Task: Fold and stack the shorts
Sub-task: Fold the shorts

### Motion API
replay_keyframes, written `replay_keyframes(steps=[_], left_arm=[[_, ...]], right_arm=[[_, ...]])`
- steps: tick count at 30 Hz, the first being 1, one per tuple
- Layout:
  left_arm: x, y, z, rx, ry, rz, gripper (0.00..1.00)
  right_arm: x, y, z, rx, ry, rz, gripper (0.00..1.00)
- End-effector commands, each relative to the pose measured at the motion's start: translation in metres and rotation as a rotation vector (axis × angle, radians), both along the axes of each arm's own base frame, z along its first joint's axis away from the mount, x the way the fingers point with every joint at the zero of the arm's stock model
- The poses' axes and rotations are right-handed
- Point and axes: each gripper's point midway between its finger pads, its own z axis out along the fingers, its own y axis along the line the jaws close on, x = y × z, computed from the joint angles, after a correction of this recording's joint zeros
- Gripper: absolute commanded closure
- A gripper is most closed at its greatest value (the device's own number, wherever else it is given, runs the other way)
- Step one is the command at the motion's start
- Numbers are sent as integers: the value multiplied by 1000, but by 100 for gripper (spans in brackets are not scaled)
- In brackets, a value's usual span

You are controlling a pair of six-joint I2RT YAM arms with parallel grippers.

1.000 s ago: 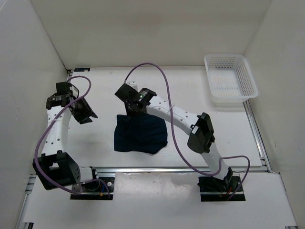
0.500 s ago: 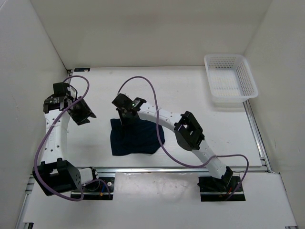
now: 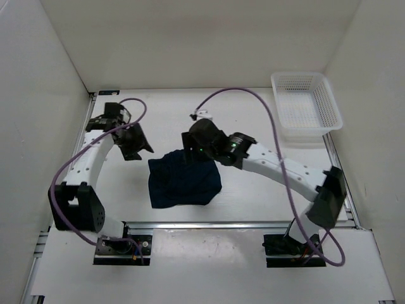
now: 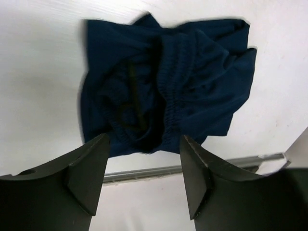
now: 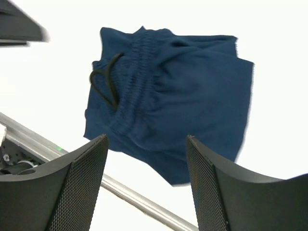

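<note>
White table [image 3: 253, 196], crumpled navy shorts [image 3: 183, 182] outside basket [image 3: 306, 107]

No readable text, label, brand, number or sign anywhere.
</note>
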Motion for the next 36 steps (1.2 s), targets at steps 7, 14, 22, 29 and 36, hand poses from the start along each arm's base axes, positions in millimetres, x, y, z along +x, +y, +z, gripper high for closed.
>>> replay_keyframes(steps=[7,14,22,29,36], left_arm=[[58,-74,-40,9,28,-122,14],[82,-91,-84,60,111,-152,14],[77,-102,-68,43,89,-199,90],[45,-75,5,101,-3,-167,90],[-4,-43,26,93,-15,-127,90]], right_arm=[[1,-102,-21,-60,12,-255,30],[-11,-122,-28,-80,31,-269,30],[-10,-137,-26,-107,20,-310,30],[-7,-141,-23,-109,5,-321,30],[3,-108,-39,-156,27,-179,27]])
